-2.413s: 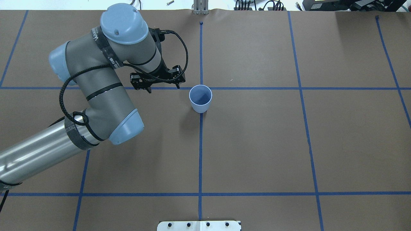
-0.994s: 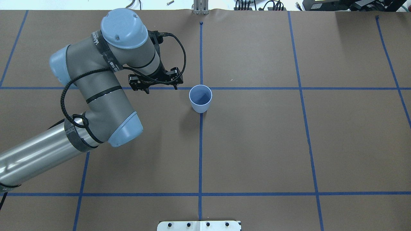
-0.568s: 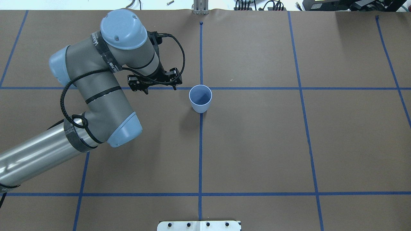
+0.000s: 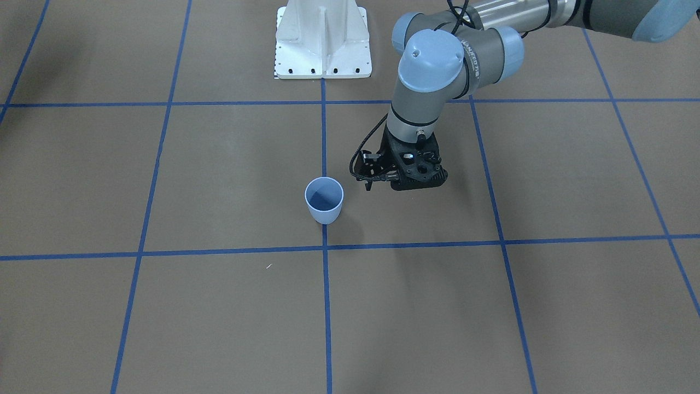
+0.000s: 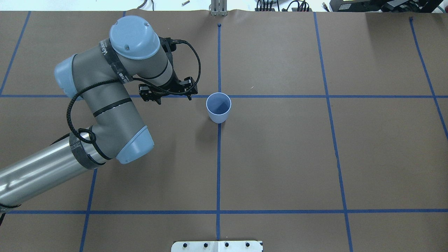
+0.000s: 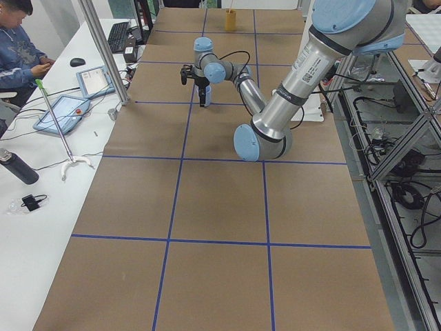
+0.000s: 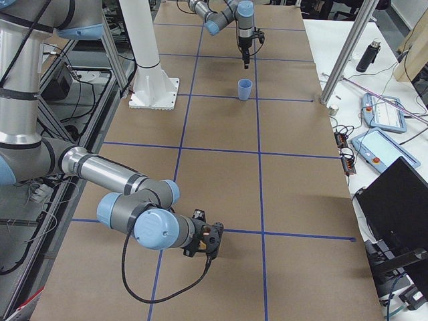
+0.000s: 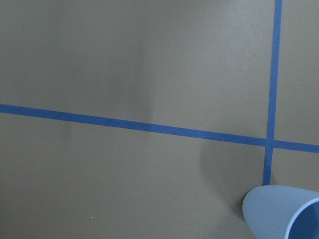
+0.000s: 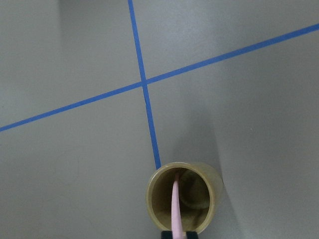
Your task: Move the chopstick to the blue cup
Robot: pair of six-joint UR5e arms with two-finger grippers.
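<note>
The blue cup (image 5: 218, 106) stands upright at a tape crossing near the table's middle; it also shows in the front view (image 4: 324, 201), the right side view (image 7: 245, 89) and the left wrist view's lower right corner (image 8: 284, 214). My left gripper (image 5: 175, 99) hangs open and empty just left of the cup, apart from it; it also shows in the front view (image 4: 402, 186). In the right wrist view my right gripper (image 9: 178, 234) is shut on a pale pink chopstick (image 9: 175, 209). The chopstick's lower end is inside a tan cup (image 9: 149, 199). Only one stick shows.
The tan cup (image 6: 230, 19) stands far from the blue cup, at the table's right end. The white arm mount (image 4: 322, 41) is at the robot's side. A side table with tablets (image 6: 62, 110), a metal pole (image 6: 103, 48) and a seated operator flank the table.
My left gripper has come down a little and stays open. The cup has not moved.
</note>
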